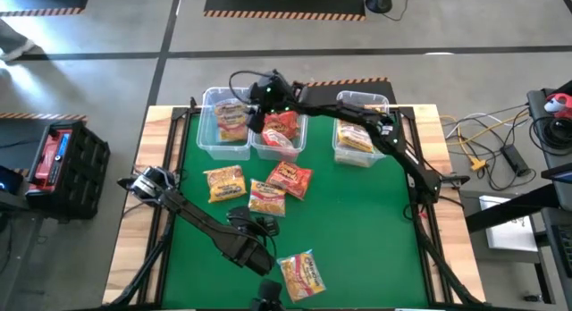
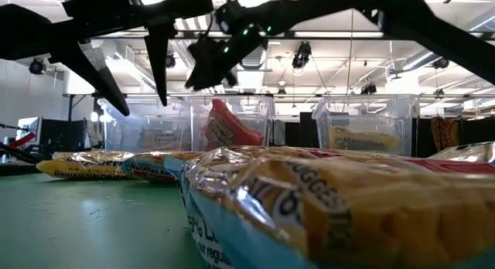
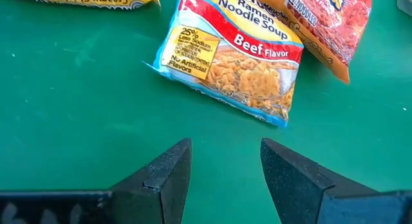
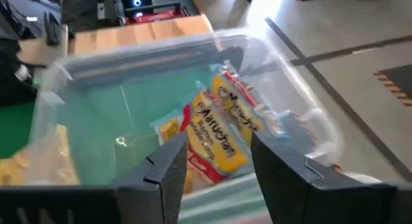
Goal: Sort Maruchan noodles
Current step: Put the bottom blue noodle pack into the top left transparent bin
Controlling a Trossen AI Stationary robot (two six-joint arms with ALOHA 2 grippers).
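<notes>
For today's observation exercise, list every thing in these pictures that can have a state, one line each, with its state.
Left claw: open, empty, low over the mat by the beef packet.
Right claw: open, above the middle bin.
Red packet: leaning inside the middle bin.
Left bin: holds a yellow packet.
Right bin: holds a yellow packet.
Mat: loose packets lying flat, unsorted.

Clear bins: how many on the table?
3, in a row at the far edge: left bin, middle bin, right bin. Each holds noodle packets; none looks hidden.
</notes>
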